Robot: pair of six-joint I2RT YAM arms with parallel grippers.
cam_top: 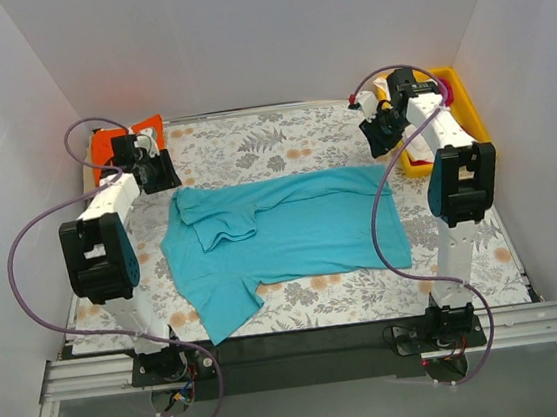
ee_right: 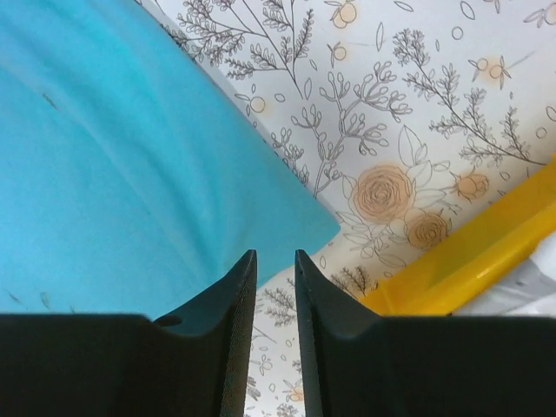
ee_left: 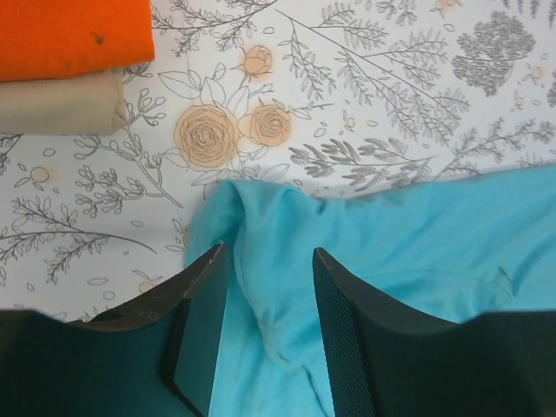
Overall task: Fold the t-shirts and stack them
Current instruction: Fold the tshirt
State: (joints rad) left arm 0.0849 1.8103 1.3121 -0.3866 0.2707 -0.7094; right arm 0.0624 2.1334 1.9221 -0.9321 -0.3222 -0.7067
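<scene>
A teal-blue soft cotton t-shirt (cam_top: 291, 232) lies spread across the middle of the grey-and-peach floral table cloth (cam_top: 281, 143). Its far edge runs straight between the two arms, its collar area is rumpled towards the left, and one sleeve points at the near edge. The left gripper (ee_left: 269, 252) sits over the shirt's far left corner with its jaws well apart. A raised ridge of the teal cloth lies between the black fingers (ee_left: 195, 321), but the pads do not close on it, so it grips nothing. The right gripper (ee_right: 274, 254) hangs just off the shirt's far right corner. Its jaws are parted by only a narrow slit in which the table cloth shows, with no cloth in them, and the teal corner lies just beyond the tips. At the far left of the table, near the left gripper, a bright orange folded t-shirt (ee_left: 69, 35) rests on a pale cream folded cloth (ee_left: 61, 104), both apart from the teal shirt. A yellow plastic tray (ee_right: 469, 261) stands at the far right, just beside the right gripper.
</scene>
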